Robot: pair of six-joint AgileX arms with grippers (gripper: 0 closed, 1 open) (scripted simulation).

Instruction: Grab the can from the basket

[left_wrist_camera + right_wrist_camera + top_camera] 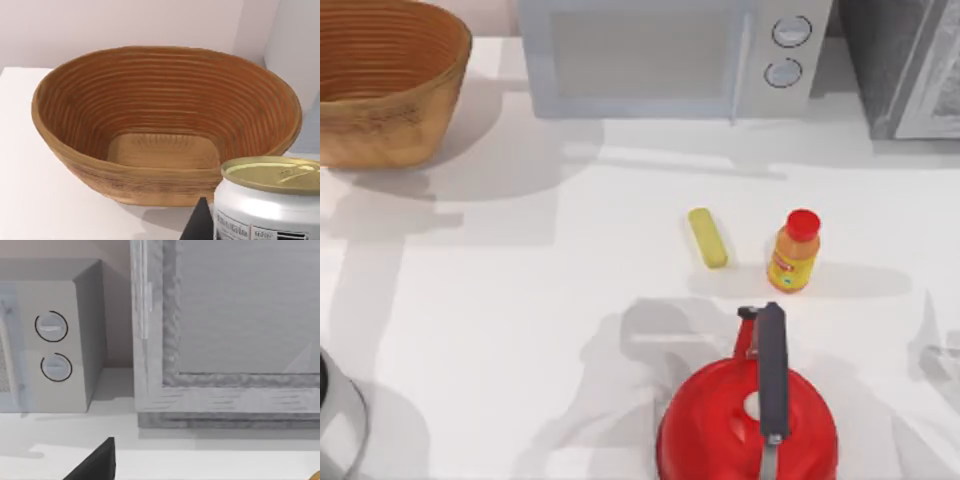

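Note:
The can point(267, 200) is out of the basket, close up in the left wrist view: silver-white side with a printed label and a dull gold top. My left gripper point(262, 232) is shut on the can, and one dark finger point(200, 225) shows against its side. The basket point(165, 125), tan woven wicker with ribbed rings, stands beyond the can with nothing inside it. From above, the basket point(380, 85) sits at the table's far left corner.
A yellow bar point(707, 237) and an orange red-capped bottle point(794, 251) lie mid-table, with a red kettle point(748, 420) near the front edge. A microwave point(670, 55) stands at the back. A grey cylinder point(335, 420) is cut off at the front left. A dark part of my right gripper point(95, 465) faces the microwave.

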